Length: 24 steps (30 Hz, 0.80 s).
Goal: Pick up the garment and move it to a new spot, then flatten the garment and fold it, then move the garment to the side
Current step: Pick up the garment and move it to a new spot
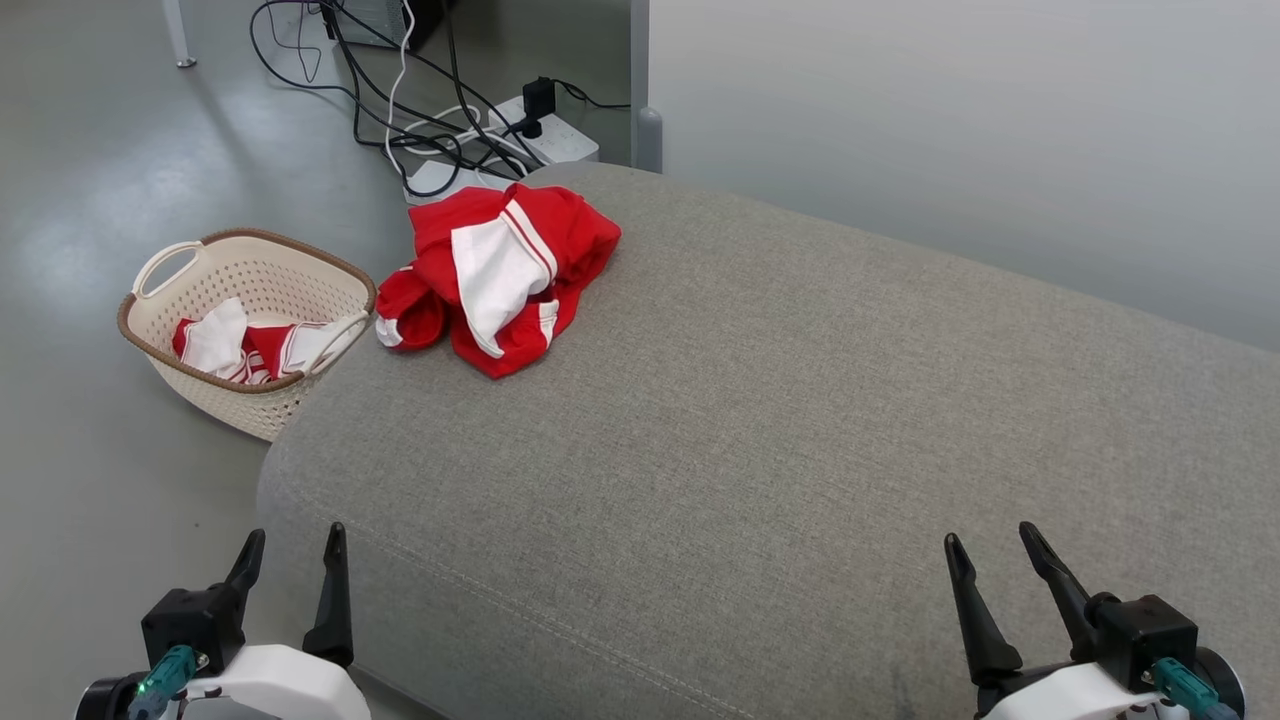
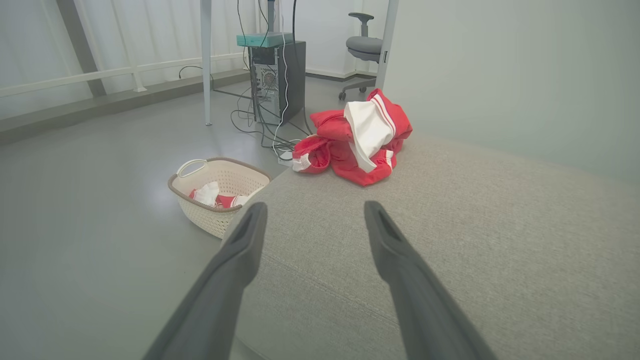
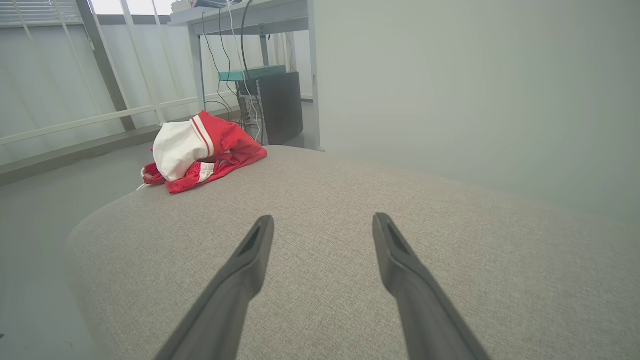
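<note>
red-white garment (image 1: 500, 275) bunched on grey cushion (image 1: 750, 450), basket (image 1: 225, 400) just beside it; left end effector (image 1: 295, 532), right end effector (image 1: 989, 534) released, well apart from garment

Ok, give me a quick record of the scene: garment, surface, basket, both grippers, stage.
garment: red and white, crumpled heap at the cushion's far left end
cushion: grey fabric, bare near the grippers
basket: on the floor left of the cushion, more red and white cloth inside
left gripper: open, empty, at near edge
right gripper: open, empty, at near edge
stage: garment not yet picked up
</note>
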### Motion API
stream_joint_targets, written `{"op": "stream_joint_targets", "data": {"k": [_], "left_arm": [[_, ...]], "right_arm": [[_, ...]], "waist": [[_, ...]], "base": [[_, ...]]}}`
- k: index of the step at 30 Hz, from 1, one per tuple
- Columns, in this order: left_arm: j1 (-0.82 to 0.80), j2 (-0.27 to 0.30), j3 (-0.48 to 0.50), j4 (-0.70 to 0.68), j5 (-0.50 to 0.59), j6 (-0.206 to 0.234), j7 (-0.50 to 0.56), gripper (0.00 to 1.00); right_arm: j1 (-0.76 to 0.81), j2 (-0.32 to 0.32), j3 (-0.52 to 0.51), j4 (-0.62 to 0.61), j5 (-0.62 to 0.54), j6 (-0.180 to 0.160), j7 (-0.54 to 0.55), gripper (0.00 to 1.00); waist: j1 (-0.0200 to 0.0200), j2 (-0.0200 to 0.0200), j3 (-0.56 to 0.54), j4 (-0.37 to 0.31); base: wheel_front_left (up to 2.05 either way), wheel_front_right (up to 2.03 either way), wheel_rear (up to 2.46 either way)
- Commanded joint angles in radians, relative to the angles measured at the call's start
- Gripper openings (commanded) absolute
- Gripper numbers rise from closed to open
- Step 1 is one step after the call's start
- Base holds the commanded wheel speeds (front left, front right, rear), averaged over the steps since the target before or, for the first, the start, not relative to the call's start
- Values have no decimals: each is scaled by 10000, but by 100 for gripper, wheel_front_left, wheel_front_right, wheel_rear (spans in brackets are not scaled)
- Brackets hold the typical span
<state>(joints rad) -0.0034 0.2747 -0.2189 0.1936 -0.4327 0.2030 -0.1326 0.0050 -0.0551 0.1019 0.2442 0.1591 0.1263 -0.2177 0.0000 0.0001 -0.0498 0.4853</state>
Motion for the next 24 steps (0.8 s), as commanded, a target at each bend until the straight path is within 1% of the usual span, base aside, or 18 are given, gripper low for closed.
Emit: {"op": "stream_joint_targets", "data": {"k": [1,7,9,12,17,18,21,24], "left_arm": [[-448,190,358,-321,-33,116,-40,100],[-750,330,326,-569,-10,40,-9,100],[-1117,458,340,-801,5,-70,26,100],[-1999,751,420,-1163,59,-238,180,100],[-4077,1242,547,-1451,-67,-634,992,100],[-4077,1242,547,-1451,-67,-634,992,100],[-5461,1574,586,-955,-206,-938,1691,100],[-6780,1804,650,86,-477,-1274,2343,100]], "right_arm": [[-458,-49,183,-195,-26,44,-161,100],[-486,-44,165,-227,-61,44,-148,100],[-481,-42,145,-284,-87,44,-138,100],[-522,-60,203,-406,-144,44,-76,100],[-711,-196,413,-720,-255,44,106,100],[-711,-196,413,-720,-255,44,106,100],[-965,-323,510,-988,-348,44,243,100],[-1277,-464,608,-1249,-435,44,365,100]], "waist": [[0,-1,12,9],[0,-1,59,44],[0,-1,114,37],[0,-1,258,-91],[0,-1,700,-614],[0,-1,700,-614],[0,-1,1180,-1101],[0,-1,1727,-1649]], "base": [[0,0,0],[0,0,0],[0,0,0],[0,0,0],[0,0,0],[0,0,0],[0,0,0],[0,0,0]]}}
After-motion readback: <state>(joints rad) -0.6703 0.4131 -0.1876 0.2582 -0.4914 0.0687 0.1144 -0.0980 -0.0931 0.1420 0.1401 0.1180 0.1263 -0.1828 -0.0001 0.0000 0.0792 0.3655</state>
